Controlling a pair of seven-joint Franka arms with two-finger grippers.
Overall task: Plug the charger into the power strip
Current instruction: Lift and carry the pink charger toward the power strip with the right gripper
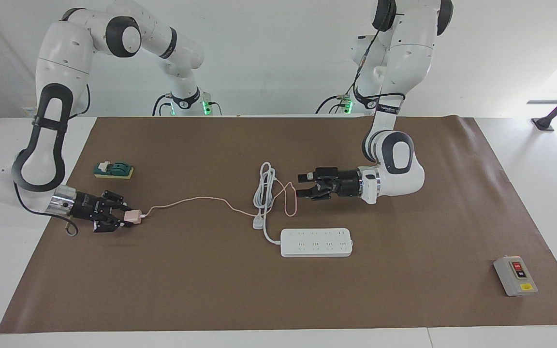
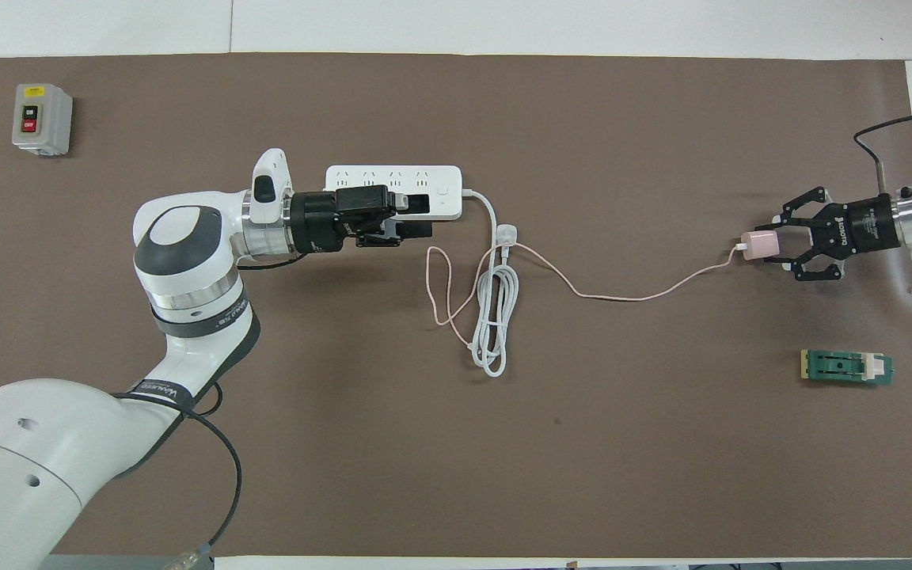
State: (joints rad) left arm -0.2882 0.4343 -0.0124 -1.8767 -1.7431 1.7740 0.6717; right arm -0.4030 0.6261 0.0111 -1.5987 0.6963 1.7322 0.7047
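The pale pink charger [image 1: 134, 217] [image 2: 757, 246] is at the right arm's end of the brown mat, with my right gripper [image 1: 127, 218] [image 2: 771, 247] shut on it. Its thin pink cable [image 1: 196, 199] [image 2: 630, 297] trails across the mat to a loop beside the coiled white cord. The white power strip [image 1: 316, 242] [image 2: 444, 184] lies flat mid-table. My left gripper [image 1: 299, 186] [image 2: 429, 216] hangs open and holds nothing, over the strip's edge nearer the robots, close to the cable loop.
A coiled thick white cord [image 1: 265, 191] [image 2: 492, 321] with a three-pin plug [image 1: 258, 222] [image 2: 507, 233] lies beside the strip. A grey button box [image 1: 515, 275] [image 2: 42, 119] sits at the left arm's end. A green block [image 1: 113, 170] [image 2: 846, 367] lies near the right gripper.
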